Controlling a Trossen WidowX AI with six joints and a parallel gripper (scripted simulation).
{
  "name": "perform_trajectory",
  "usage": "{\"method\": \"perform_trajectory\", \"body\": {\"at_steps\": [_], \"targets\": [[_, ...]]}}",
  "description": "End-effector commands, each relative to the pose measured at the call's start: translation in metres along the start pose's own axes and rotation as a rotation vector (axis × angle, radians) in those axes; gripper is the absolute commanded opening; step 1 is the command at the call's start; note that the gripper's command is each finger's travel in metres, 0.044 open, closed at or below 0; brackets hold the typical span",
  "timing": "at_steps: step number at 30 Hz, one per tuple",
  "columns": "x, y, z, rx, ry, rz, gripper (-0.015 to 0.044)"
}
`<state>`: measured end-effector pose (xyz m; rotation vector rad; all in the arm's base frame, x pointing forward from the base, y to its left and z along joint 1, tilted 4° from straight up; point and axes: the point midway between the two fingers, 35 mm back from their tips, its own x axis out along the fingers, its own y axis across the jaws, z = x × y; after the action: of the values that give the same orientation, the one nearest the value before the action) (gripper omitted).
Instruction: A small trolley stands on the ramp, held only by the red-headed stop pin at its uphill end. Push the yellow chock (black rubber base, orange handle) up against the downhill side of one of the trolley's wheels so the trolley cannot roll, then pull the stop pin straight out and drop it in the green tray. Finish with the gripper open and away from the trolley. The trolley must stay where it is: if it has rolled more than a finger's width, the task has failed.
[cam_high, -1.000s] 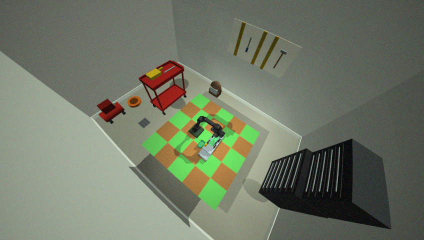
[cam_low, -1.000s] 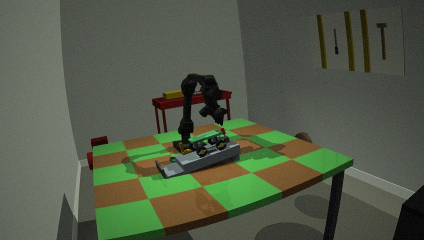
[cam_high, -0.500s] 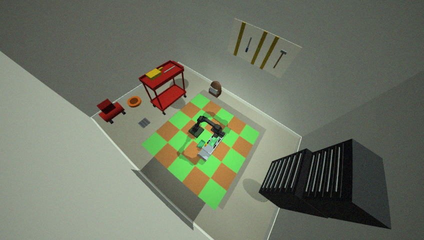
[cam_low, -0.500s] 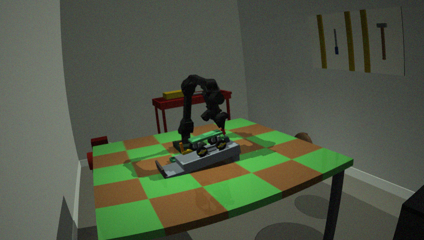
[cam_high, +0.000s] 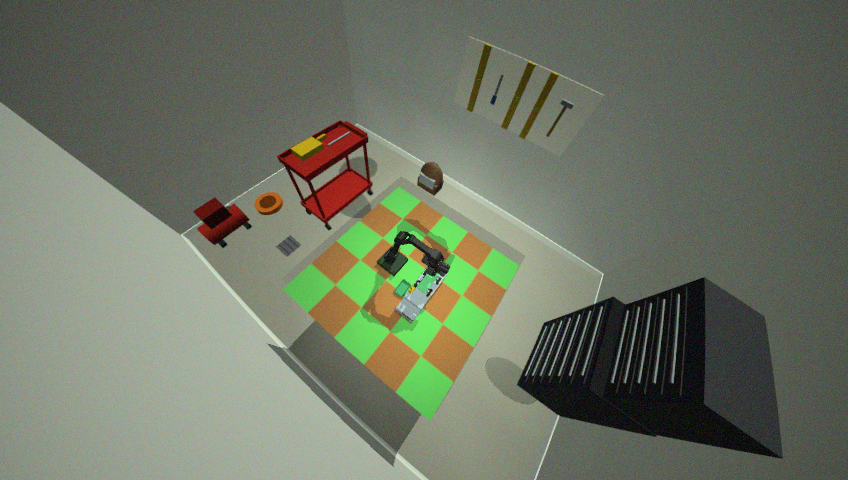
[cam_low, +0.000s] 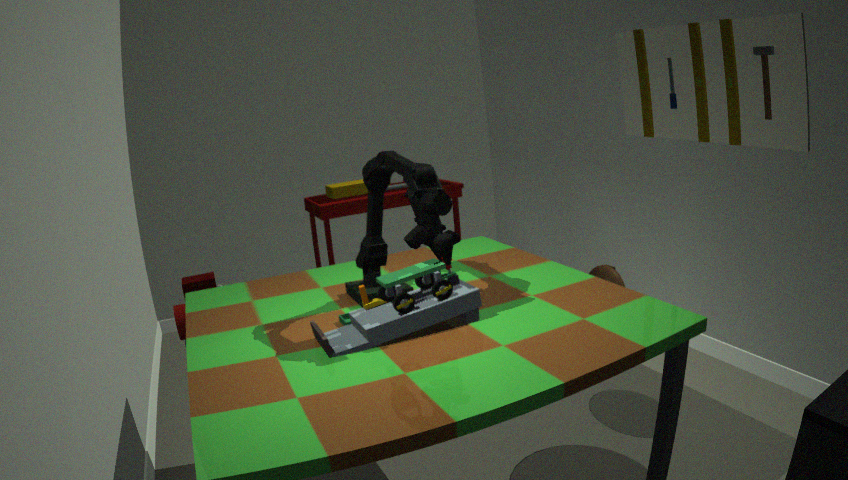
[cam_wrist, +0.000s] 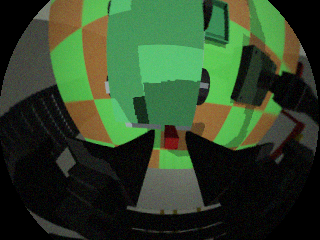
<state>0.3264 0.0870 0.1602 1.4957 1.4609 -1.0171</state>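
Note:
The trolley (cam_high: 427, 282) (cam_low: 409, 274) (cam_wrist: 170, 62), with a green deck and dark wheels, stands on the grey ramp (cam_high: 410, 308) (cam_low: 386, 325). The yellow chock (cam_high: 411, 289) (cam_low: 373, 303), with its orange handle upright, is at the trolley's downhill end on the arm's side; whether it touches a wheel cannot be made out. The stop pin's red head (cam_low: 449, 267) (cam_wrist: 171, 140) shows at the uphill end. My gripper (cam_wrist: 170, 133) points down over that end, its fingers partly open on either side of the red head, with gaps visible. The green tray (cam_high: 402, 287) (cam_low: 345, 319) (cam_wrist: 217, 22) lies beside the ramp.
The arm's dark base (cam_high: 392, 263) (cam_wrist: 255, 75) stands on the checkered table (cam_high: 392, 362) (cam_low: 476, 380), on the tray's side of the ramp. The ramp's low end has a raised dark lip (cam_low: 321, 339). A red tool cart (cam_high: 336, 196) (cam_low: 321, 208) stands beyond the table.

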Motion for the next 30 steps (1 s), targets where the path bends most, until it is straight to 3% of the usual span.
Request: {"method": "perform_trajectory", "body": {"at_steps": [1,14,19,30], "targets": [[0.005,0.000,-0.001,0.004,0.005,0.002,0.0190],[0.023,0.000,-0.003,0.004,0.006,0.002,0.0190],[0.020,0.000,-0.001,-0.001,0.002,0.002,0.0059],[0.019,0.000,-0.001,0.000,0.002,0.002,0.0000]]}}
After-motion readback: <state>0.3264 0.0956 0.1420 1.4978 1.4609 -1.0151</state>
